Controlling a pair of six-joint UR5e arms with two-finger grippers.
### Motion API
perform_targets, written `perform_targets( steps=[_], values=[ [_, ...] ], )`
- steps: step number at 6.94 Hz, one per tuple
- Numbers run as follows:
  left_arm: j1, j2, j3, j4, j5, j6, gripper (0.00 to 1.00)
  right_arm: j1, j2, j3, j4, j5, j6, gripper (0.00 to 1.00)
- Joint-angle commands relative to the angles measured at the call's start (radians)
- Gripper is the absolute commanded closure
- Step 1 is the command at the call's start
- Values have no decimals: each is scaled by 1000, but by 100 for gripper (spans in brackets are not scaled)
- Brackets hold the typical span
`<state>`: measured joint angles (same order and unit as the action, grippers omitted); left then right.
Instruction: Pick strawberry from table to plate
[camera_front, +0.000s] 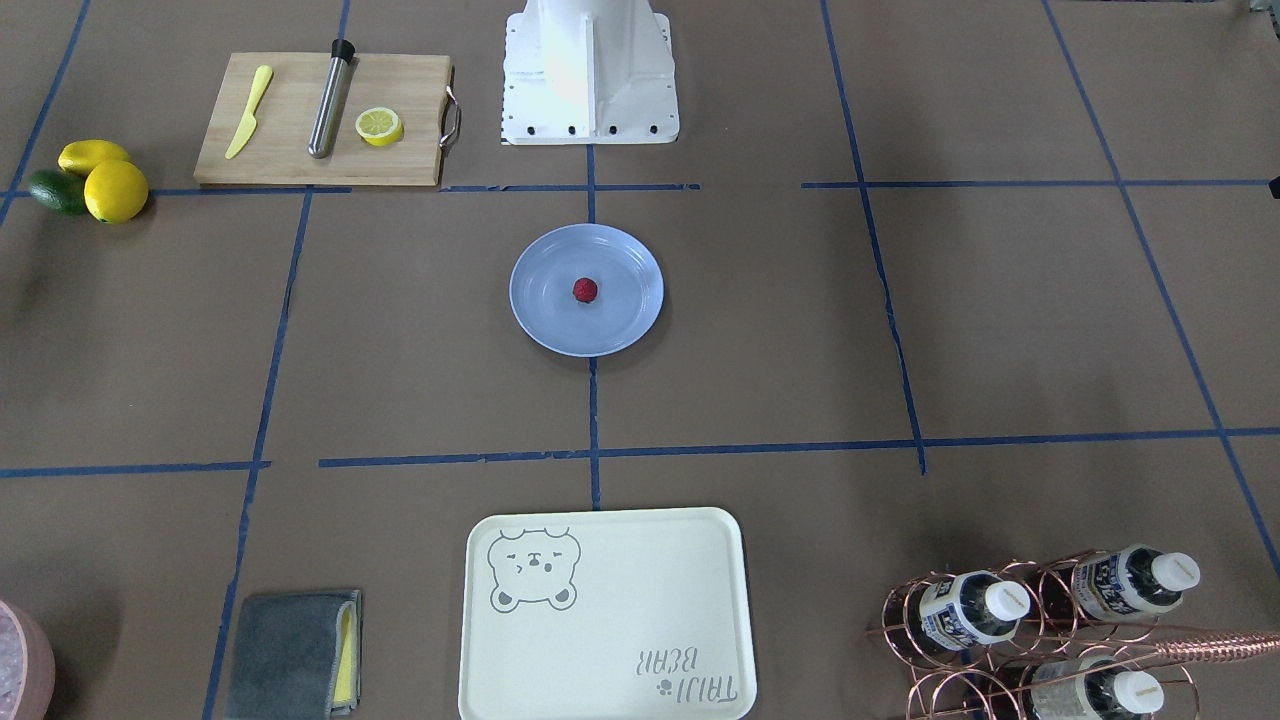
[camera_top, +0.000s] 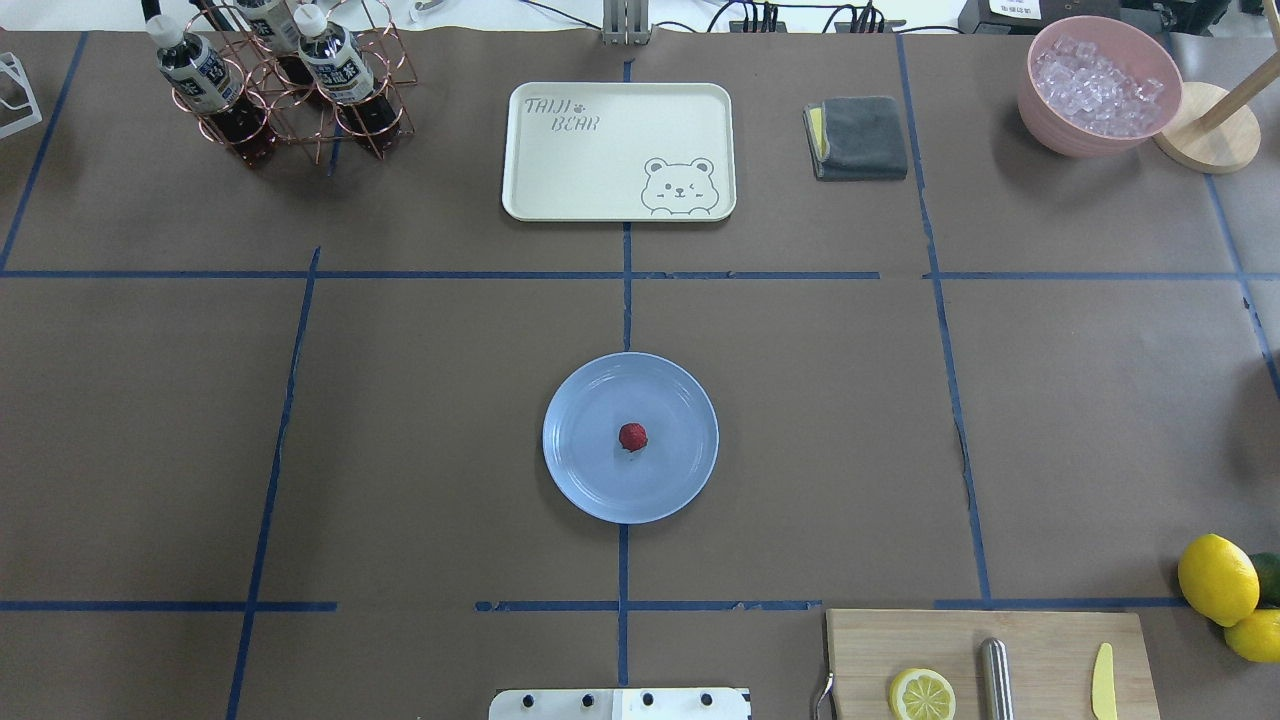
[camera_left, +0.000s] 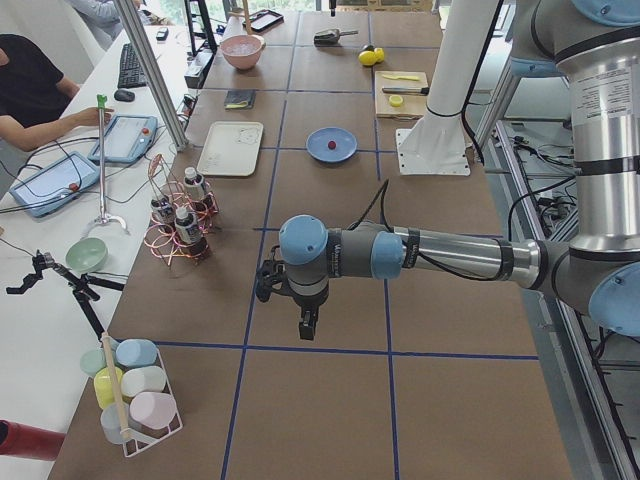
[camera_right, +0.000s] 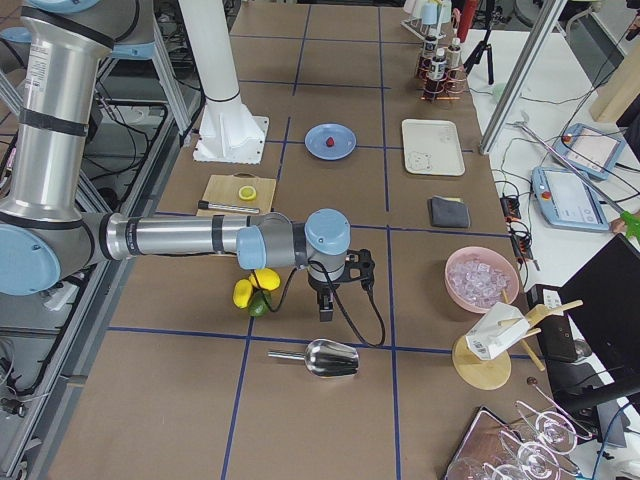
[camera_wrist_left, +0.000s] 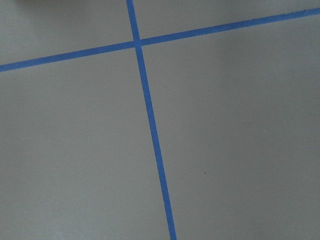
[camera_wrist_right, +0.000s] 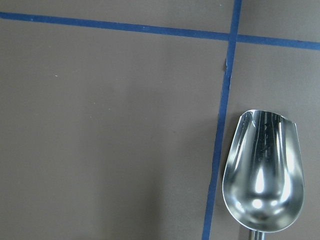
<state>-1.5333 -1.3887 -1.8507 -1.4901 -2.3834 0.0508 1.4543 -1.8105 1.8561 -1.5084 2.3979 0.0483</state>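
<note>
The small dark-red strawberry (camera_front: 585, 290) (camera_top: 632, 437) lies near the middle of the light-blue plate (camera_front: 540, 310) (camera_top: 580, 480), which sits at the centre of the brown paper table (camera_front: 400, 350). Neither gripper is near it. In the exterior left view my left gripper (camera_left: 308, 325) points down over bare paper, well away from the plate (camera_left: 345, 150). Seen from the exterior right camera, my right gripper (camera_right: 327, 310) hangs near the lemons and a metal scoop (camera_right: 330, 357). I cannot tell whether either gripper is open or shut. The left wrist view shows only paper and tape; the right one also shows the scoop.
A wooden cutting board (camera_top: 1050, 640) with a lemon half, a steel rod and a yellow knife lies near the robot base. Whole lemons (camera_top: 1215, 578), a cream bear tray (camera_top: 618, 150), a grey cloth (camera_top: 858, 137), a pink ice bowl (camera_top: 1098, 85) and a bottle rack (camera_top: 280, 75) ring the table.
</note>
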Motion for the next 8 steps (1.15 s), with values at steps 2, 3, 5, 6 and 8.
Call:
perform_targets(
  steps=[2, 3, 5, 6, 8],
  values=[
    [1, 4, 4, -10, 0, 1, 0, 0, -6, -3, 2, 0, -1, 0],
    [1, 4, -10, -12, -2, 1, 0, 0, -6, -3, 4, 0, -2, 0],
    [1, 16, -34, -4, -22, -3, 0, 0, -3, -15, 10, -2, -2, 0],
    [2, 17, -25, -6, -25, -5, 0, 0, -10, 17, 2, 6, -1, 0],
    [-1, 7, -35, -10, -31, 1, 0, 0, -6, -2, 7, 4, 2, 0]
  ],
)
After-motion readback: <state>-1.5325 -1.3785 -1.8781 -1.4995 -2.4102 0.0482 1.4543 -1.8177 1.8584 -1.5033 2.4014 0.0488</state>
